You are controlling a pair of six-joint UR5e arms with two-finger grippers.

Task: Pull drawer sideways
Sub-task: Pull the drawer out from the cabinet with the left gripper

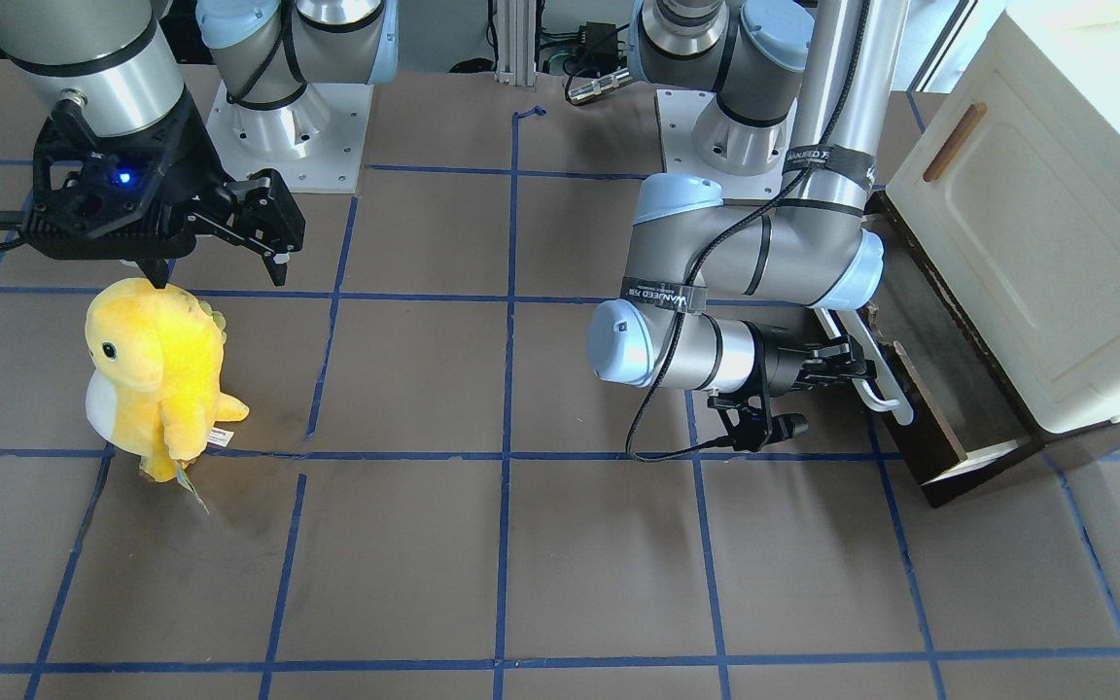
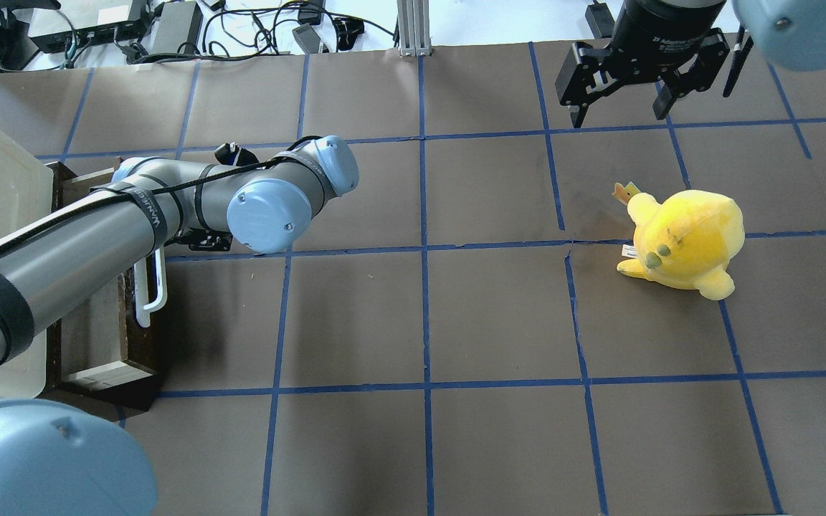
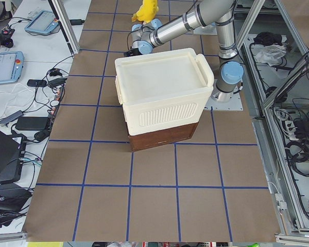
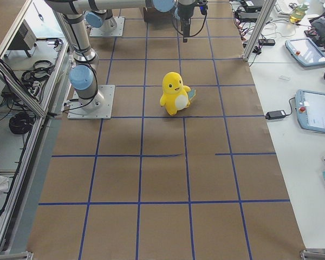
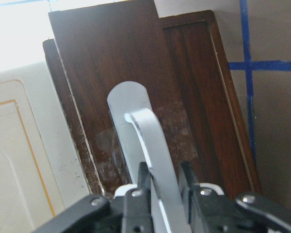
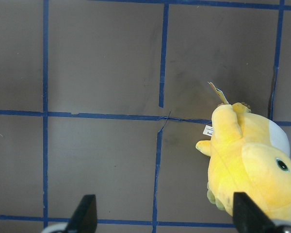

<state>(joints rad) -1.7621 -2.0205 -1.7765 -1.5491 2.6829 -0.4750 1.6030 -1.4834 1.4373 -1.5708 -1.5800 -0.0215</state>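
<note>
The drawer [image 1: 915, 428] has a dark brown front and a long white bar handle [image 1: 876, 381]. It stands partly out from under the cream-white cabinet [image 1: 1056, 224], and its greyish inside [image 2: 90, 322] shows. My left gripper [image 1: 857, 369] is shut on the handle. In the left wrist view both fingers [image 5: 144, 180] press against the white handle [image 5: 140, 131] in front of the brown front [image 5: 116, 58]. My right gripper [image 1: 220, 272] is open and empty, high above the table; it also shows in the overhead view [image 2: 617, 107].
A yellow plush toy [image 1: 157, 374] stands on the brown mat just below my right gripper; it also shows in the right wrist view [image 6: 247, 165]. The cabinet door carries a small brown wooden handle [image 1: 954, 141]. Blue tape lines grid the mat.
</note>
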